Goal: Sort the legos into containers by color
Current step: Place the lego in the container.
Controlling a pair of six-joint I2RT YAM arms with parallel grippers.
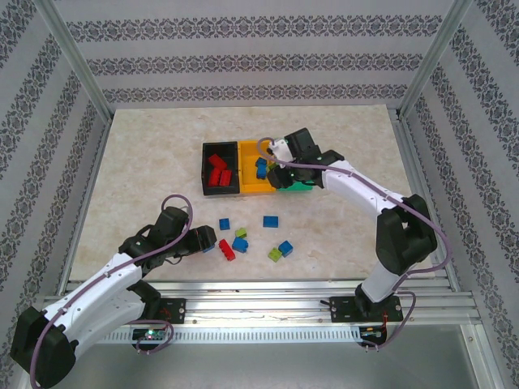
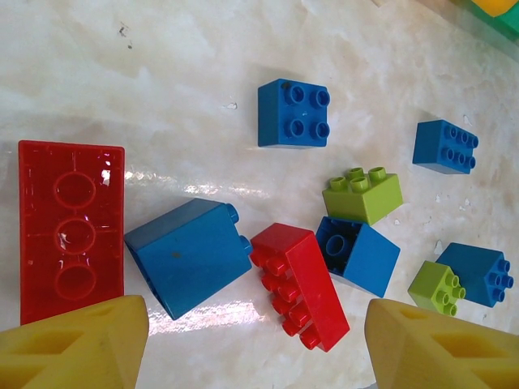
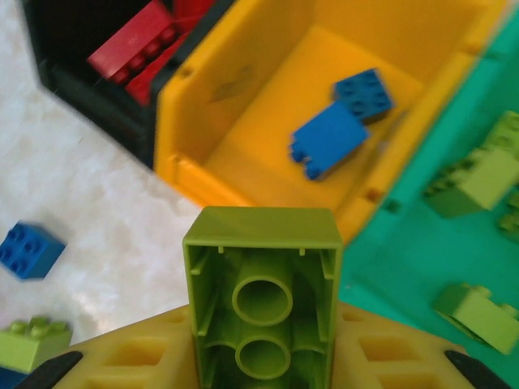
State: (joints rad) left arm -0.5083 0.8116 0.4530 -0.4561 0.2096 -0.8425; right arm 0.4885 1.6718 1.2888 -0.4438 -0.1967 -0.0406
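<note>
**Right arm holds a lime brick at the bins; left arm hangs open over the loose pile**

Top external view: the black bin (image 1: 204, 166), orange-yellow bin (image 1: 246, 185) and green bin (image 1: 302, 188) stand side by side at the middle of the marble table (image 1: 146, 162). The right gripper (image 1: 280, 174) reaches over the yellow and green bins. From here it is too small to tell which of the two it is above. The left gripper (image 1: 212, 241) sits low at the left end of the loose bricks (image 1: 271, 220), which lie scattered near the arms, well apart from the bins.

Left wrist view: the left gripper (image 2: 255, 352) is spread wide, its yellow fingertips (image 2: 73, 344) at the two lower corners with nothing between them. Below lie a long red brick (image 2: 71, 231) turned studs-down, a blue brick on its side (image 2: 190, 255), a second red brick (image 2: 300, 284) touching it, and further blue and lime pieces.

Right wrist view: the right gripper (image 3: 261, 361) is clamped on a lime brick (image 3: 261, 275), hollow underside facing the camera. Beyond it, the black bin (image 3: 89, 89) holds red bricks (image 3: 134, 49), the orange-yellow bin (image 3: 243, 121) two blue bricks (image 3: 328, 142), and the green bin (image 3: 405, 251) several lime bricks (image 3: 474, 182).
</note>
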